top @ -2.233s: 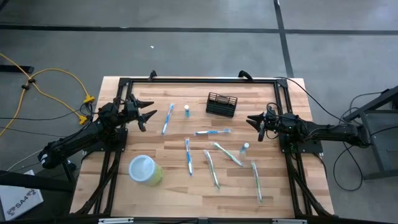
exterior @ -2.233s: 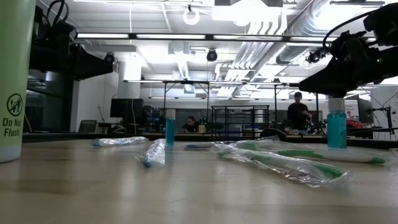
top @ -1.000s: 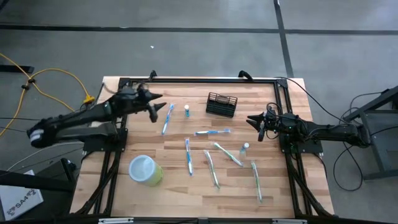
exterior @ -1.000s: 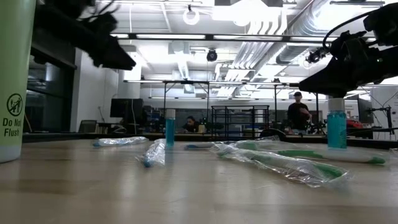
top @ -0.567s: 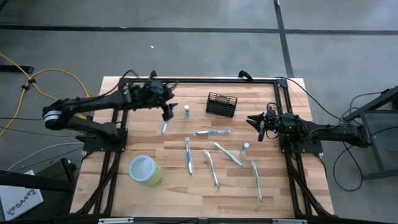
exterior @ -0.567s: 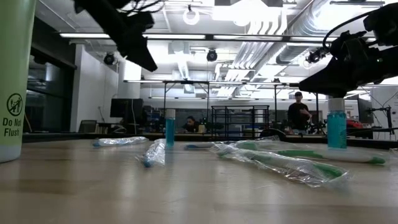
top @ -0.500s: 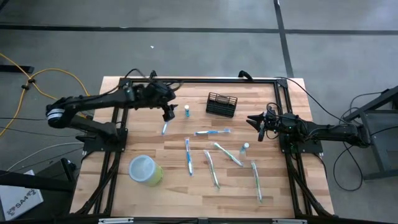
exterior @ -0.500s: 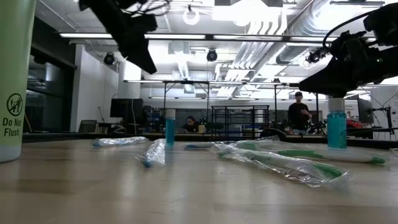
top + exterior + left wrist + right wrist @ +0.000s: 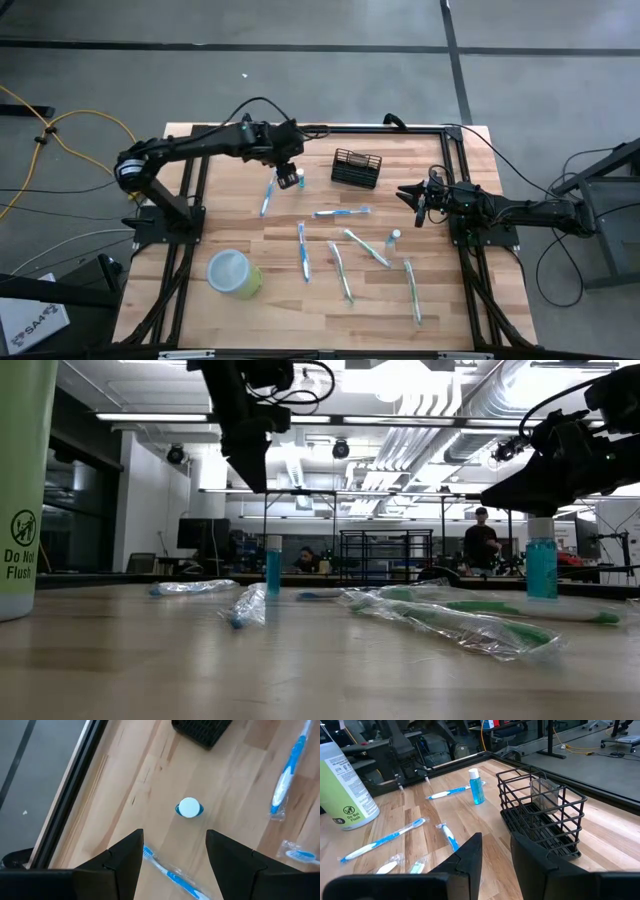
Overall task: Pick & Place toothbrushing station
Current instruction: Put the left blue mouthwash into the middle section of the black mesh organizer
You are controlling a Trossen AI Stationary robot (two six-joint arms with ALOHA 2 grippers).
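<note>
1. The worktop (image 9: 230, 215) is a light wooden slab with a black frame along its edges.
2. The left arm reaches across the far side, and the left gripper (image 9: 288, 177) hangs with its jaws half open and nothing between them.
3. The right arm waits at the right side; the right gripper (image 9: 412, 194) has its fingers set narrowly apart, holding nothing.
4. A light-green wipes canister lies near the worktop's front, well apart from both grippers.
5. The toothbrushing station (image 9: 357, 168), a black wire-mesh basket, stands upright between the two grippers, nearer the right one, just ahead of the right gripper's fingers in the right wrist view (image 9: 542, 815).
6. Several wrapped toothbrushes (image 9: 342, 212) lie scattered, one blue brush (image 9: 167, 872) directly beneath the left gripper.
7. A small blue bottle (image 9: 189, 808) with a white cap stands just ahead of the left gripper's fingers, between them and the basket.
</note>
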